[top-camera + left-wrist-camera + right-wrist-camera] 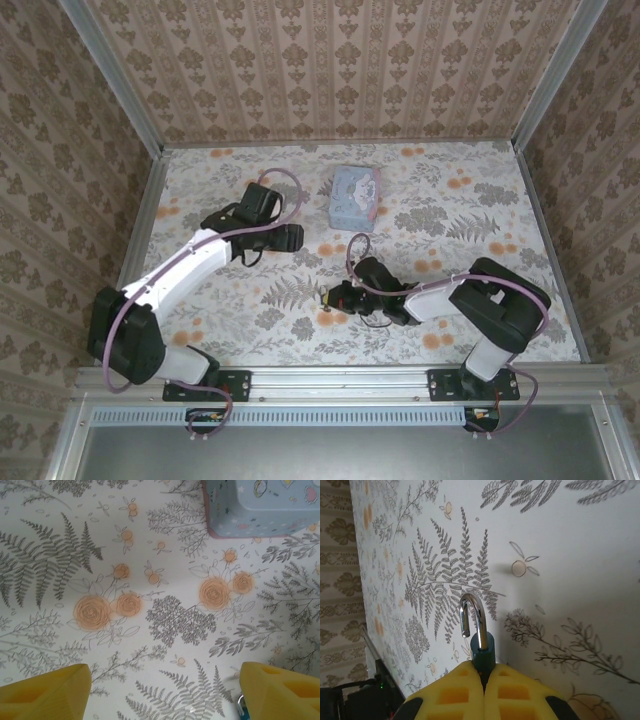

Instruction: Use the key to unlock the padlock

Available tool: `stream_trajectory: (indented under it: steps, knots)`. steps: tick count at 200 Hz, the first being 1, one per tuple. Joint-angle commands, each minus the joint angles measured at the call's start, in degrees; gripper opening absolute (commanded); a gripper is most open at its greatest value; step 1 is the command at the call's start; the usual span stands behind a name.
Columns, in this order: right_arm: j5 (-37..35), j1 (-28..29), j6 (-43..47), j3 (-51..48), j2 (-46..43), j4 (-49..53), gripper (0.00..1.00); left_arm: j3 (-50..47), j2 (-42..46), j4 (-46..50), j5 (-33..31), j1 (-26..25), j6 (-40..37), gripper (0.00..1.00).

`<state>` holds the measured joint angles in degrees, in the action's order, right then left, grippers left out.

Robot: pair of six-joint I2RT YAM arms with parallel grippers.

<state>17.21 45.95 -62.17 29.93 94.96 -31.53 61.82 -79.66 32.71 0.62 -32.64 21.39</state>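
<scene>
Flowered tablecloth [480,200] covered the table, and we took the pale blue tin [356,197] as our mark. Left of the tin, our left gripper [164,672] stood spread, holding nothing. Nearer the arm bases than the tin, our right gripper [482,680] was clamped on the padlock [482,649], one shackle end hanging free.

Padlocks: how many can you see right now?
1. The padlock is clamped in the right gripper, its shackle sprung open. Another could be hidden under the arms.

Black-and-white arms [185,268], lilac cables [288,174], yellow claw fingers [451,696]
</scene>
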Motion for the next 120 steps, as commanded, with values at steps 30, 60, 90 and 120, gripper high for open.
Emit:
stream_trajectory:
  steps: [30, 60, 90, 120]
  knots:
    - [-4.63, -6.21, 4.56, -4.38, -14.51, 12.8, 0.65, -2.19, 3.95, 1.74, -0.28, 1.59, 2.16, 0.82]
    - [-4.8, -14.0, 9.52, -5.24, -31.08, 27.41, 0.93, -2.14, 5.9, 2.31, -0.81, 2.95, 2.52, 0.85]
    - [-8.44, -24.37, 17.55, 0.26, -44.25, 43.42, 1.0, -2.14, 8.53, 2.61, -5.54, 6.0, 3.05, 0.9]
    - [-21.41, -31.13, 25.96, 7.22, -46.4, 48.84, 1.0, -3.02, 11.99, -0.43, -13.41, 11.49, 1.56, 0.93]
